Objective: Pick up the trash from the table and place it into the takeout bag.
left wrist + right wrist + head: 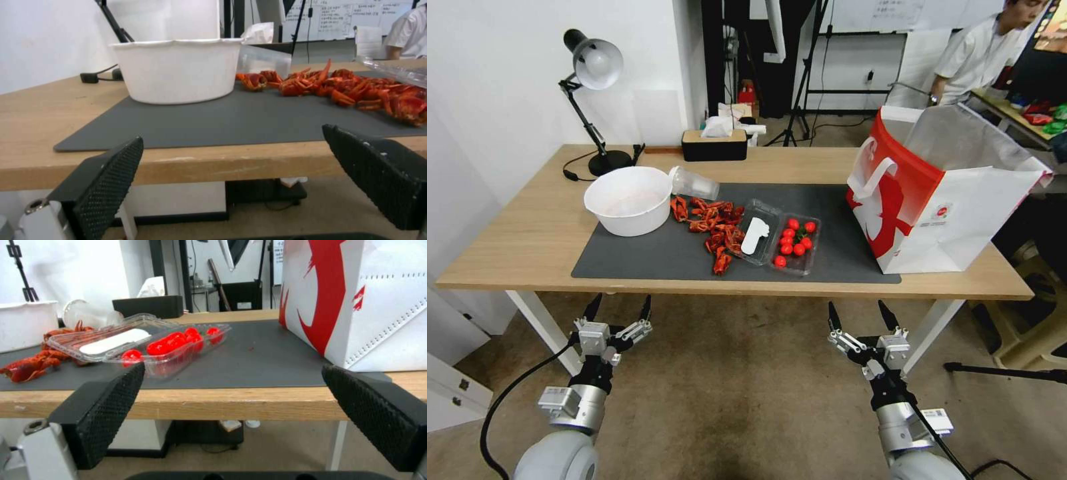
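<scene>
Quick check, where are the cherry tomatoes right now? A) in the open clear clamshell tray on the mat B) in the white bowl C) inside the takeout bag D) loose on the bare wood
A: the cherry tomatoes sit in the clear clamshell tray on the grey mat, between the white bowl and the takeout bag.

One table point(527, 247), one dark mat point(654, 257). On it: one white bowl point(628, 200), one clear plastic cup point(692, 183) lying over, one pile of red crayfish shells point(712, 223), one clear clamshell tray point(775, 235), about seven cherry tomatoes point(794, 241). One takeout bag point(940, 200) at right edge. One lamp point(594, 80), one tissue box point(714, 143) at far edge.
</scene>
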Robot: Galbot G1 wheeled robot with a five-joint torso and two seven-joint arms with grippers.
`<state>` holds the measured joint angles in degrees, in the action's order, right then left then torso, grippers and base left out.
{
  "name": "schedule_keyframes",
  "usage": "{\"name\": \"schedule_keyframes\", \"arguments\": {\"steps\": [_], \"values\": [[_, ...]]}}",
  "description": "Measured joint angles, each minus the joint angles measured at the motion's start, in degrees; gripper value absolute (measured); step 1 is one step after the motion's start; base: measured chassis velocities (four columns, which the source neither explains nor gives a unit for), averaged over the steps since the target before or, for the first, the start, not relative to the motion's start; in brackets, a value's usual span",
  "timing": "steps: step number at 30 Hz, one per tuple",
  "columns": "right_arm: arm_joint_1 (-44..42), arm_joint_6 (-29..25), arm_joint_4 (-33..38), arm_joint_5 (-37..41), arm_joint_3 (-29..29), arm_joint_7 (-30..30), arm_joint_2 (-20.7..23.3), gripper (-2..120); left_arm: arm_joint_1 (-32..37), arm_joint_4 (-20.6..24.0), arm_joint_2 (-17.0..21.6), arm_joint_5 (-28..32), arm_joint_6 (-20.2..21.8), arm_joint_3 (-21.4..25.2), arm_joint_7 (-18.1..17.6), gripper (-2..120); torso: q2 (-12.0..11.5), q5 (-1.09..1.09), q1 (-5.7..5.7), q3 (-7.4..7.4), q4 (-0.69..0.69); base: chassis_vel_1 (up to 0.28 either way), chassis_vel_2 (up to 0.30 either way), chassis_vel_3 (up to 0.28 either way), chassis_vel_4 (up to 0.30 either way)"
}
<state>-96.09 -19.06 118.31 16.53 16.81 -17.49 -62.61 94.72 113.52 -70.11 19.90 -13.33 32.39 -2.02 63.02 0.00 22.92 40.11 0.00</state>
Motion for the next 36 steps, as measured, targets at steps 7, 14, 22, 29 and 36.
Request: {"name": "schedule_keyframes", "arguments": {"steps": [7, 14, 22, 29, 36], "values": [[0.09, 0.0, 0.38, -0.26, -0.08, -0.11, -0.21, 100, -1.49, 0.64, 1.2, -0.75, 3.19, -0.38, -0.14, 100, 0.0, -0.02, 0.0, 0.0, 0.02, 0.0, 0.0, 0.0, 0.0], [0.01, 0.03, 1.19, -0.53, -0.31, -0.32, -0.23, 100, -12.56, 3.53, 7.63, 4.25, 12.83, -1.86, -2.21, 100, 0.0, -0.01, 0.0, 0.0, 0.0, 0.0, 0.0, 0.0, 0.0], [-0.51, 1.07, 2.74, -1.9, -0.27, -1.0, -0.31, 100, -34.16, -2.96, 22.68, 18.22, 18.84, -11.7, -3.5, 100, 0.0, -0.02, 0.0, 0.01, 0.02, 0.0, 0.0, 0.0, 0.0], [-0.6, 1.86, 3.21, -2.58, -0.13, -1.68, -0.43, 100, -51.67, -10.58, 27.52, 30.01, 23.42, -21.59, -6.24, 100, 0.0, 0.03, 0.0, 0.01, 0.0, 0.0, 0.0, 0.0, 0.0], [-0.35, 2.86, 3.5, -3.42, -0.25, -2.46, -1.13, 100, -72.59, -19.96, 23.14, 46.64, 32.69, -36.25, -18.37, 100, 0.0, 0.01, 0.01, 0.01, -0.03, 0.0, 0.0, 0.0, 0.0]]}}
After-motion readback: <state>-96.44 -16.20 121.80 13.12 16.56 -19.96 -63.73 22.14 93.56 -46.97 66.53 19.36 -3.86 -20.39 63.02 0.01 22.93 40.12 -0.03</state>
